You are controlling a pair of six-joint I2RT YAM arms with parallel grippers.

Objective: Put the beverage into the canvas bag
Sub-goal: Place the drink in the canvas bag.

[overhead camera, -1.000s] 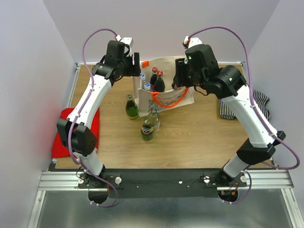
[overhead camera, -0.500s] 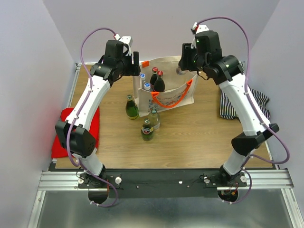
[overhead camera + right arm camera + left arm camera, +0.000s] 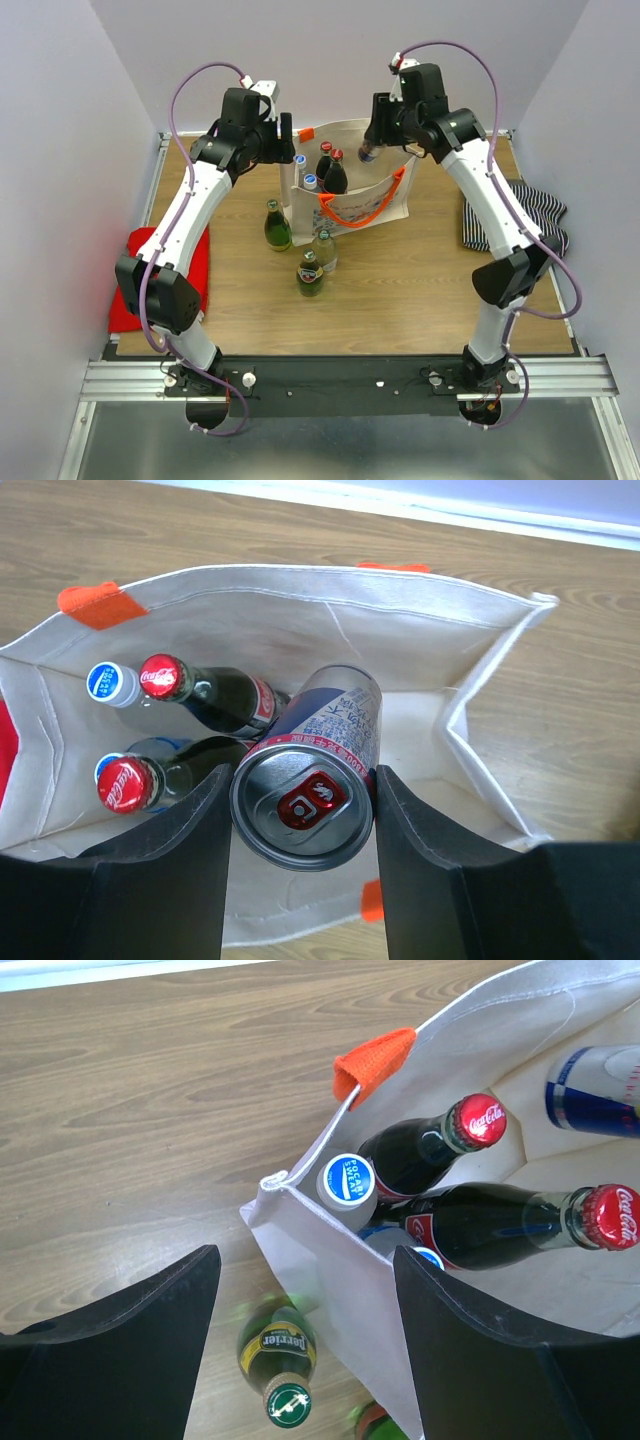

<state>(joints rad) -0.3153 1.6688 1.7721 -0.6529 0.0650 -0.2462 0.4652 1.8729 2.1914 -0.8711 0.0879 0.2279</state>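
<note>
The cream canvas bag [image 3: 360,205] with orange handles stands upright at the back of the table. It also shows in the left wrist view [image 3: 330,1280] and the right wrist view [image 3: 400,630]. My right gripper [image 3: 378,135] is shut on a silver and blue beverage can [image 3: 305,800], tilted, over the bag's open mouth. Two cola bottles [image 3: 215,695] and blue-capped bottles [image 3: 110,683] stand inside the bag at its left. My left gripper [image 3: 287,135] is open, its jaws astride the bag's left wall near the rim corner [image 3: 275,1182].
Two green bottles [image 3: 276,226] [image 3: 310,272] and a clear bottle [image 3: 325,248] stand on the table in front of the bag's left end. A red cloth [image 3: 150,280] lies at the left edge, a striped cloth [image 3: 520,220] at the right.
My right gripper has moved down and towards the back with the can. The left arm has barely moved.
</note>
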